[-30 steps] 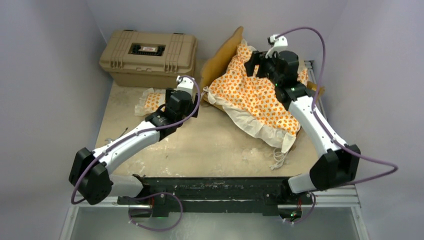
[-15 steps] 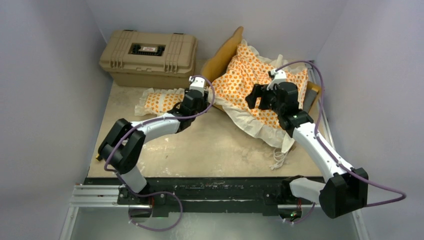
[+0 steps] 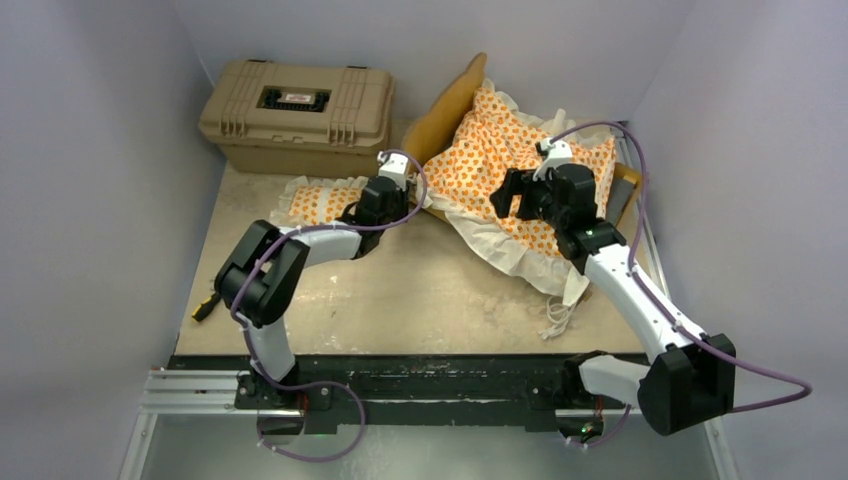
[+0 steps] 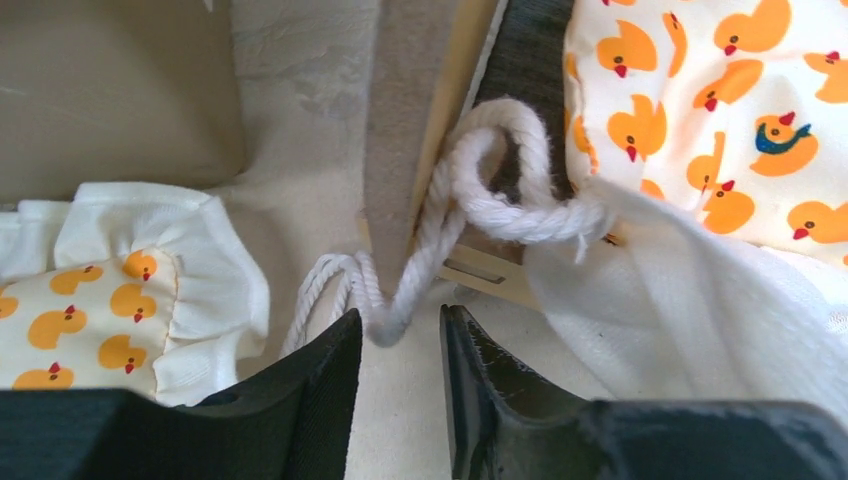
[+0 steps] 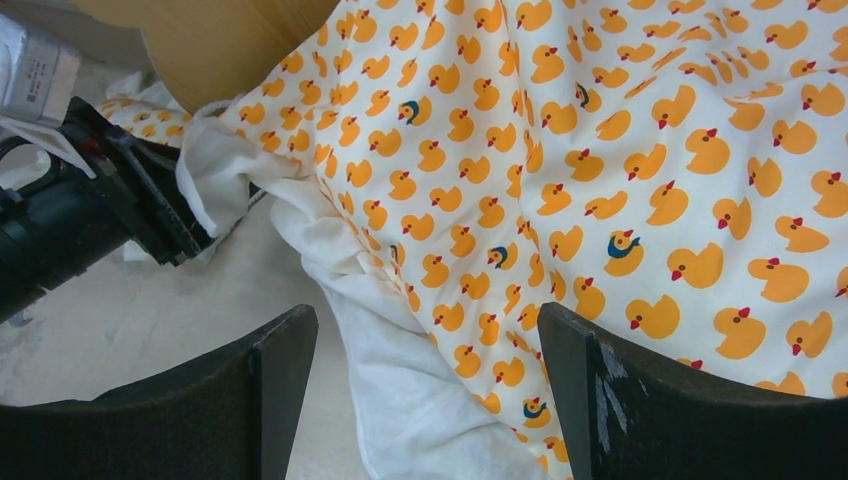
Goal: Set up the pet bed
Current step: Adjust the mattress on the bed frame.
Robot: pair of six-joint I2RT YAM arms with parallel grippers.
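Your left end effector [image 4: 400,318] stands narrowly open, the white cord [image 4: 470,190] of the mattress cushion [image 3: 500,170] lying loose between its tips; seat the cord deeper before you close. The cushion sags off the frame [image 3: 450,100] at one o'clock on the bench [image 3: 400,290], beneath your wide-open, empty right end effector [image 5: 425,318].

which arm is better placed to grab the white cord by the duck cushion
Left: the left tool has a finger either side of the white cord; the right tool hangs open over the cushion, away from it.

Pale lilac walls [image 3: 90,150]; scuffed beige tabletop [image 3: 400,295].
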